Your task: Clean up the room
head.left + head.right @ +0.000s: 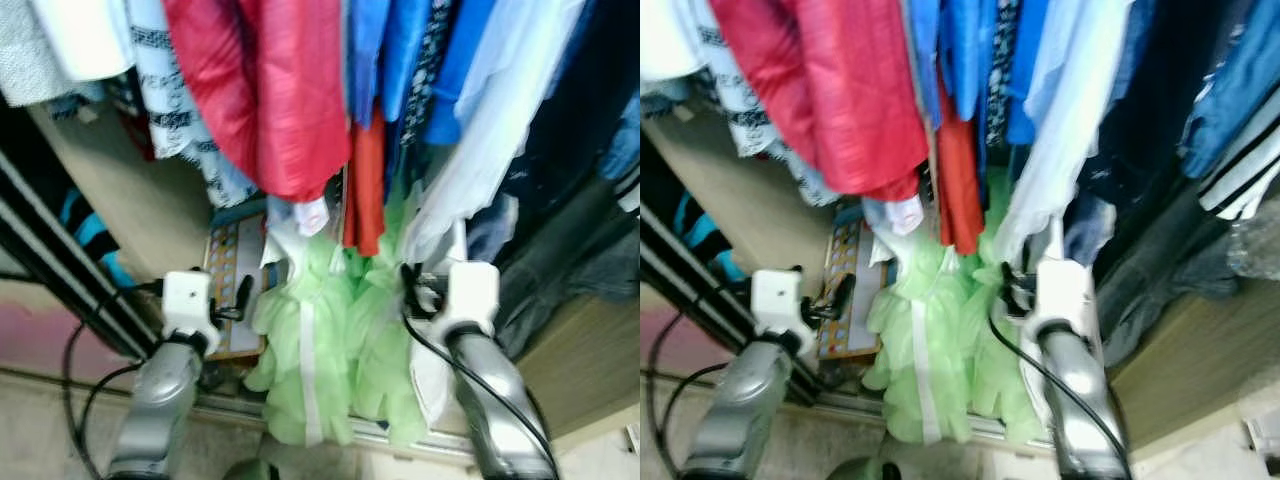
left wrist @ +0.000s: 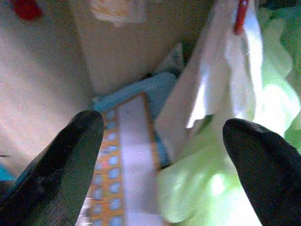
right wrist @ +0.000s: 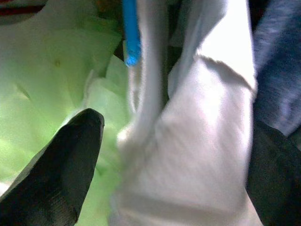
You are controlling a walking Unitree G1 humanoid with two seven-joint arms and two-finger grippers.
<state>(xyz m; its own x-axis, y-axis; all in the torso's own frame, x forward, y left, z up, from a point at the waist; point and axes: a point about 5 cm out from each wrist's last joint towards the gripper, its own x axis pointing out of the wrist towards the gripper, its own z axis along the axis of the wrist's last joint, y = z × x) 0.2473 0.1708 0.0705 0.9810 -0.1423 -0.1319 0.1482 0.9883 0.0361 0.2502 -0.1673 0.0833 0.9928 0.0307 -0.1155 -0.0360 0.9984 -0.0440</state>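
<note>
Now my right gripper (image 3: 174,165) reaches into the wardrobe, its fingers spread around a hanging white garment (image 3: 197,141) beside the light green garment (image 1: 310,340). My left gripper (image 2: 162,155) is released, pointing at a patterned box (image 1: 232,285) below the red jacket (image 1: 270,90).

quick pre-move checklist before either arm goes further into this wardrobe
1. Left gripper fingers apart, nothing between them: ok.
2. Right gripper around the white garment; firm hold: cannot tell.
3. Light green garment hangs between the arms, close to both: not ok, snag risk.
4. Patterned box lies ahead of the left gripper: ok.
5. Black cable on the right arm hangs near the clothes: not ok.
</note>
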